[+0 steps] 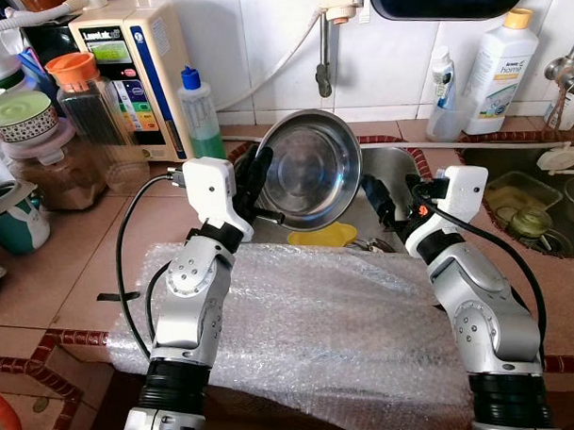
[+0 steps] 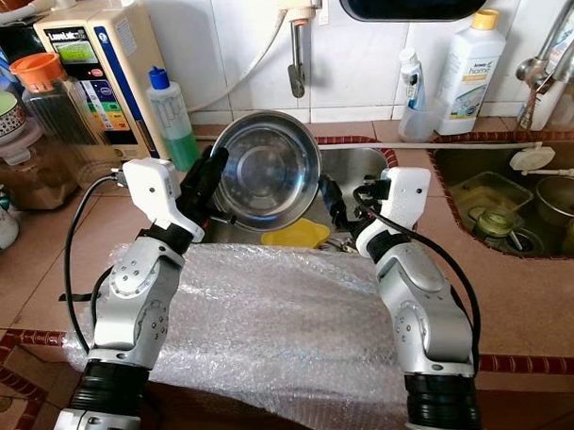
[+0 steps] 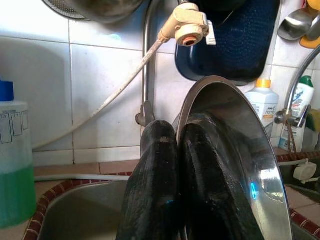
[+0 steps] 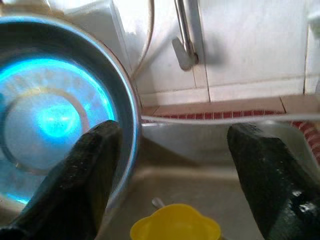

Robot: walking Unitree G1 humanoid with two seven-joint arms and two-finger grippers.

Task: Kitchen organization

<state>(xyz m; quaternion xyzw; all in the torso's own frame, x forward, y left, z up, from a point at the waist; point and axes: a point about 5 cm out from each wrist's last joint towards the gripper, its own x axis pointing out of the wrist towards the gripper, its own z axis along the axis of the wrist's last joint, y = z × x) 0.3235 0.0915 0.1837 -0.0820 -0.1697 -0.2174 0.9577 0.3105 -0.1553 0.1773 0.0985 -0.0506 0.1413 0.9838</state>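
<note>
A steel bowl [image 1: 316, 171] stands tilted on its side over the sink [image 1: 391, 164], with its hollow facing me. My left gripper [image 1: 262, 161] is shut on the bowl's left rim; in the left wrist view its fingers [image 3: 160, 165] pinch the rim of the bowl [image 3: 240, 135]. My right gripper [image 1: 396, 194] hangs open just right of the bowl, low over the sink. In the right wrist view one of its fingers [image 4: 95, 150] lies close to the bowl's edge [image 4: 50, 115]. A yellow plastic piece [image 1: 323, 235] lies in the sink below the bowl.
Bubble wrap [image 1: 309, 318] covers the counter in front of me. A green soap bottle [image 1: 201, 119], a water purifier [image 1: 136, 69] and jars [image 1: 95, 118] stand at the left. A faucet [image 1: 325, 44] hangs behind. A second sink [image 1: 527, 211] with dishes lies to the right.
</note>
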